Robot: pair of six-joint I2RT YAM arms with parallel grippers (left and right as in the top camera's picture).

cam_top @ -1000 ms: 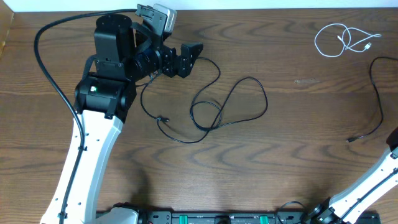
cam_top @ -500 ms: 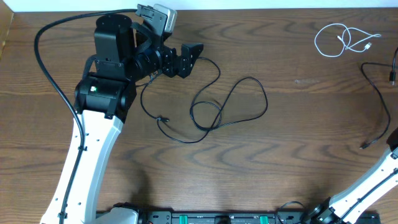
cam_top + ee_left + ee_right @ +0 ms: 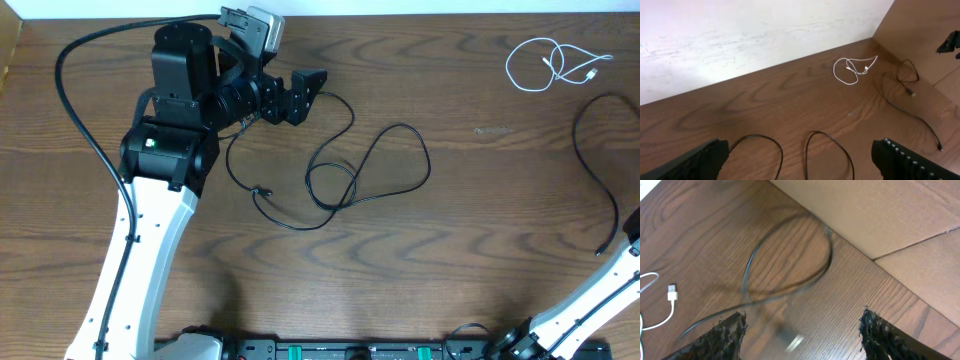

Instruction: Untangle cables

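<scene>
A long black cable (image 3: 370, 170) lies in loose loops mid-table, and its loops (image 3: 770, 150) show between my left fingers. My left gripper (image 3: 305, 90) hovers open and empty over the cable's left end. The white cable (image 3: 555, 65) is coiled at the far right corner, seen as the white cable (image 3: 852, 70) from the left wrist, with its plug (image 3: 672, 292) in the right wrist view. A second thin black cable (image 3: 600, 170) curves along the right edge. It appears blurred as a loop (image 3: 790, 255) under my right gripper (image 3: 800, 340), which is open and holds nothing.
My left arm's thick black cord (image 3: 80, 120) arcs over the table's left side. The right arm (image 3: 600, 290) enters at the bottom right corner. A cardboard wall (image 3: 890, 215) borders the table on the right, and a white wall (image 3: 740, 35) lies beyond the far edge.
My right gripper has opened and let go of the right black cable, which dropped to the table, its plug end swinging nearer the front. The left arm has not moved.
</scene>
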